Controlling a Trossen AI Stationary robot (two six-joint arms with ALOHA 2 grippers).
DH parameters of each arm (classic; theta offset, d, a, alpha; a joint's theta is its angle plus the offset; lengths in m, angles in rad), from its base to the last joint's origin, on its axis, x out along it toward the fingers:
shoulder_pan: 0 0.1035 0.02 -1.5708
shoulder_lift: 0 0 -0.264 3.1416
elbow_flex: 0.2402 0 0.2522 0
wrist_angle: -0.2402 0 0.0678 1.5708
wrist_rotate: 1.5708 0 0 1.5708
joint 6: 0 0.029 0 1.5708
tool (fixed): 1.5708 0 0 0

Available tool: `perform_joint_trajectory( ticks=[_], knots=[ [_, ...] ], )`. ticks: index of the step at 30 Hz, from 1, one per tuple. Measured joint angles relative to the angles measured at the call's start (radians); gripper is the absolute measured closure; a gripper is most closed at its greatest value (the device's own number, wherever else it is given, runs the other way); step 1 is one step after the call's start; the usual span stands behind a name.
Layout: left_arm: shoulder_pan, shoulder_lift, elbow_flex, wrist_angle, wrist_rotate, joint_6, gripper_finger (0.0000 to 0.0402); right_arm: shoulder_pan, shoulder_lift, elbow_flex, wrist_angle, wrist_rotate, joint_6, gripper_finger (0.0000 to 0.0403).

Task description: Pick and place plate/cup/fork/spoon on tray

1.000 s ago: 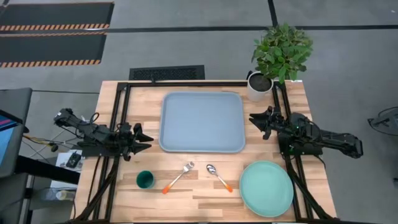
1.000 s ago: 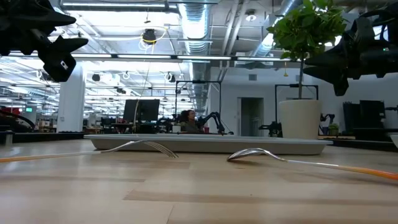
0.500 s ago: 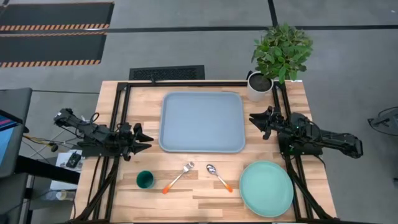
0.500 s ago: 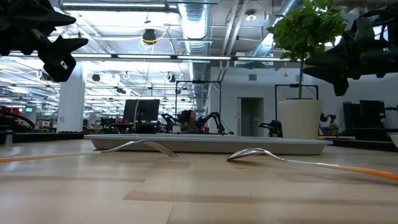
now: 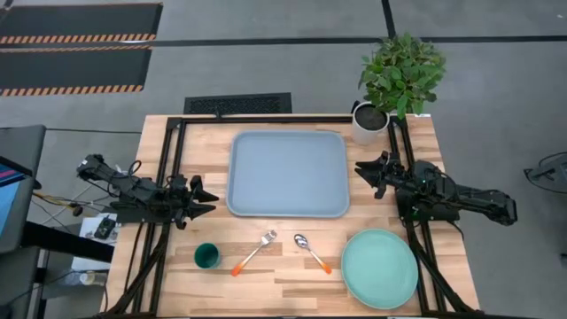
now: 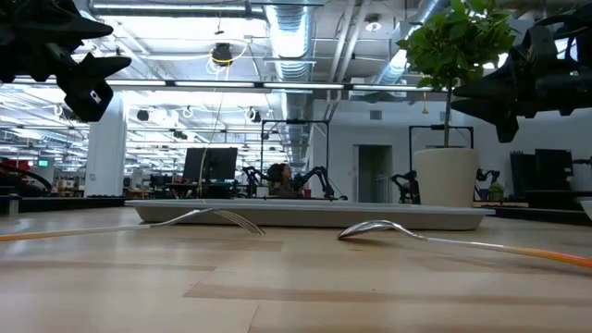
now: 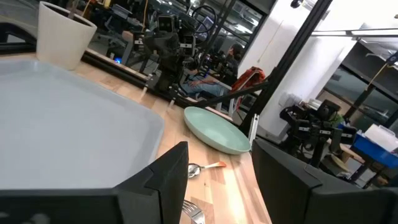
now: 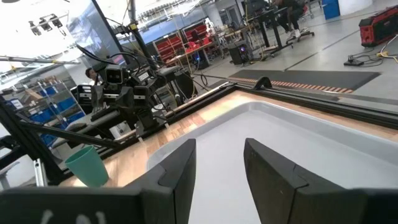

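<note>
The blue-grey tray [image 5: 288, 173] lies at the table's middle, far side. The mint-green plate [image 5: 379, 268] lies at the near right. The dark green cup [image 5: 206, 257] stands at the near left. The fork [image 5: 255, 252] and the spoon [image 5: 311, 252], both with orange handles, lie between them, in front of the tray. My left gripper [image 5: 205, 198] hovers open at the tray's left edge, above the table. My right gripper [image 5: 365, 174] hovers open at the tray's right edge. Both are empty.
A white pot with a green plant [image 5: 370, 122] stands at the far right corner, just behind my right gripper. A black frame [image 5: 168, 168] runs along the table's sides and far edge. Bare wood lies along the near edge.
</note>
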Motion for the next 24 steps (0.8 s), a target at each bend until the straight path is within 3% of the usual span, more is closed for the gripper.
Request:
perform_joint_trajectory(
  ticks=[13,16,21,24],
  knots=[
    [0.0,0.0,0.0,0.003,-0.015,0.0,0.0235,0.0,0.0,0.0,0.0,0.0,0.0,0.0242],
    [0.0,0.001,-0.002,0.058,-0.154,-0.095,0.0235,0.0,0.0,0.0,0.0,0.0,0.0,0.0242],
    [0.0,-0.001,-0.001,0.359,-0.483,-0.678,0.0235,0.0,0.0,0.0,0.0,0.0,0.0,0.0242],
    [0.0,-0.003,-0.001,0.371,-0.665,-0.677,0.0235,0.0,0.0,0.0,0.0,0.0,0.0,0.0242]
  ],
)
